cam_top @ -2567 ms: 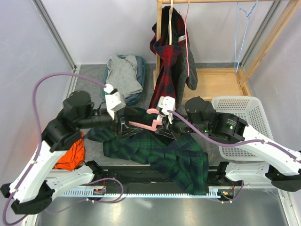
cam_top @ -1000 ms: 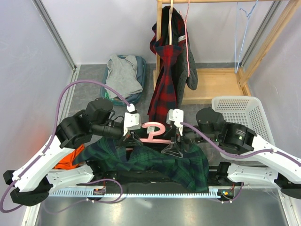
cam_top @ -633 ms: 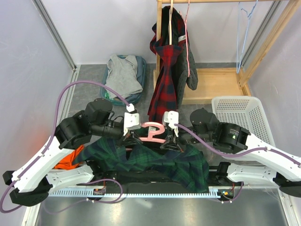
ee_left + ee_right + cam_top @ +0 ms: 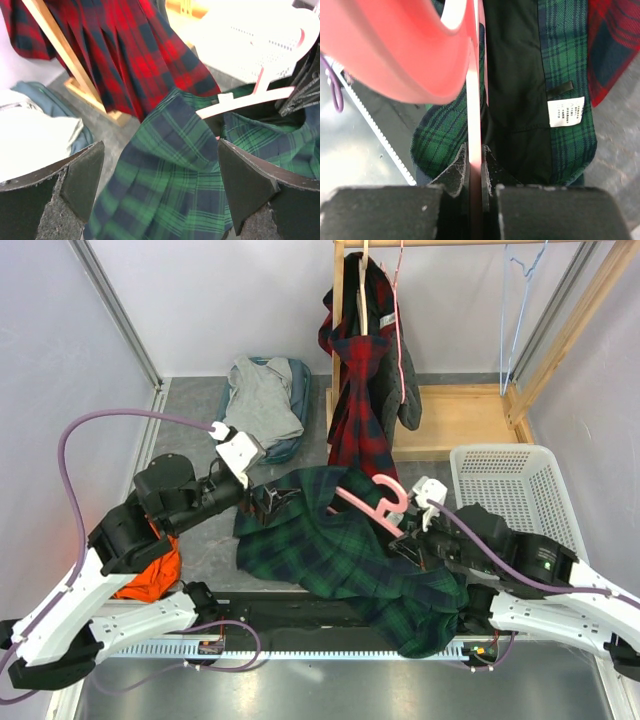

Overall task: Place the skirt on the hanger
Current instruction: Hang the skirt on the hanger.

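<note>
Item: skirt (image 4: 320, 540), green plaid, pleated. It is spread over the near middle of the table (image 4: 205, 565) and draped from the pink hanger (image 4: 372, 502). It is judged light, limp and apt to slip, and is best taken at the waistband. The right gripper (image 4: 475, 162) is clamped on the hanger. The left gripper (image 4: 160, 155) is held wide apart and empty.

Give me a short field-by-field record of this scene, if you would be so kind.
Left gripper: open, holding nothing, over the edge of the green tartan skirt
Right gripper: shut on the pink plastic hanger
Skirt: waist up by the hanger's bar, the rest spread below; whether it is clipped cannot be told
Background: red tartan skirt hanging on the wooden rack; white plastic basket to the right
</note>
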